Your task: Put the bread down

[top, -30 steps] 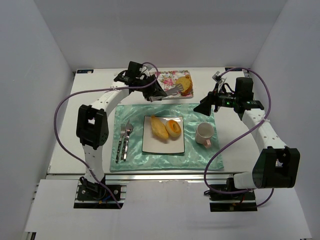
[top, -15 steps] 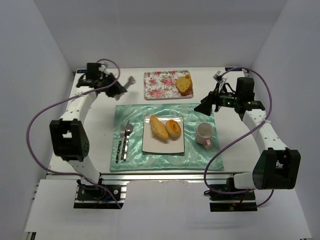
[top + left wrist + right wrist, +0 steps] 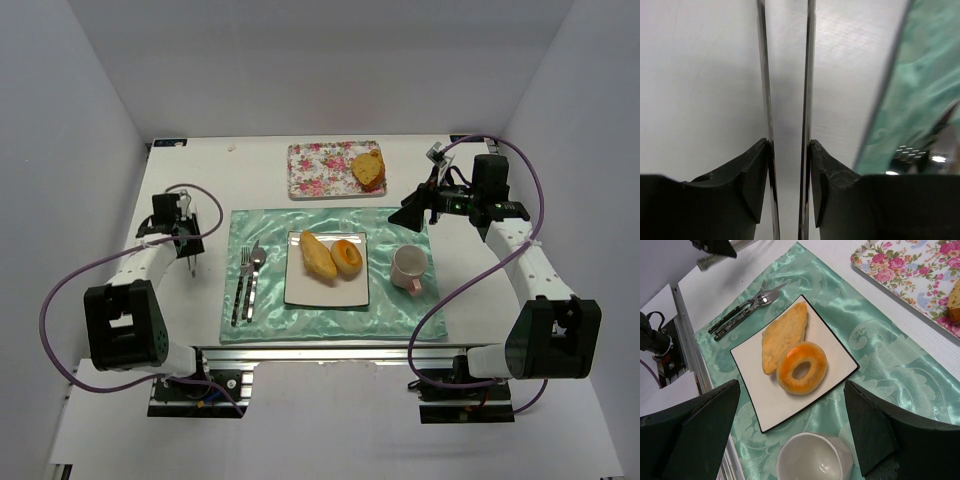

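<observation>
Right wrist view: ring-shaped orange bun (image 3: 802,367) touching flat golden roll (image 3: 784,331), both on white plate (image 3: 838,350).

Cut off and blurred

On the right wrist view the floral tray (image 3: 920,270) and pink cup (image 3: 812,460) run off-frame; the placemat (image 3: 920,90) blurs on the left wrist view.

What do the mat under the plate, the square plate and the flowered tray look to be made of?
Mat: likely satin-type woven fabric, shiny teal; it shows soft sheen, woven scroll patterns and slight ripples. Square plate: probably glazed ceramic, though melamine is possible; smooth glossy white with a thin dark rim. Flowered tray: looks like printed plastic or lacquered tin, smooth with a raised lip; the pictures cannot settle which.
</observation>
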Controlling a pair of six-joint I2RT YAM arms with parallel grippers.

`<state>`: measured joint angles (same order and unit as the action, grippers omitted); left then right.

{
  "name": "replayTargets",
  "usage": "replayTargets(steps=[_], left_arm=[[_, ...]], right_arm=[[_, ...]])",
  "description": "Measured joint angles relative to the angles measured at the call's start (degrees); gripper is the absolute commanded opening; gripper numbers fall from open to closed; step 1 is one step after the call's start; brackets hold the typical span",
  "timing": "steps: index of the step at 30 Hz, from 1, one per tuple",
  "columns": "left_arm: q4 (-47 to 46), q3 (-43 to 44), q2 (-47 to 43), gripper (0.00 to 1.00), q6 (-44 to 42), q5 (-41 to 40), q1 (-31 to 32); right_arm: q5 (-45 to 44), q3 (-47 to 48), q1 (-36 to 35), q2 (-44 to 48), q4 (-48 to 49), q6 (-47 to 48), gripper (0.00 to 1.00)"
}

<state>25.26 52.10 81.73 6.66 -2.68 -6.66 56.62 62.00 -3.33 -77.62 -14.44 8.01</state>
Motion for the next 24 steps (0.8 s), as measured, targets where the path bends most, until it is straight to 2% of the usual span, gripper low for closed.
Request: replayTargets(steps=[7,12,20,24], left_arm=[[-8.55,-8.26,0.24,0.59,-8.33,-2.43,-1.6],[-13.31,-10.62,0.63,0.67,-9.88,-2.12,-1.6],[-14.99,-12.96,1.42,0.86,-10.32,-1.09,-1.6],[-14.69,-13.03,0.87,0.89,-10.29,-1.22,-1.6]], right_arm=[[0.13,0.07,0.0,0.0,-0.66,0.83,0.89],[0.13,0.98,0.0,-0.35,-1.79,1.6,0.89],[0.11,1.64,0.0,-0.55,-2.27,2.36,0.89],[0.13,1.66,0.0,-0.74,-2.56,2.82,0.89]])
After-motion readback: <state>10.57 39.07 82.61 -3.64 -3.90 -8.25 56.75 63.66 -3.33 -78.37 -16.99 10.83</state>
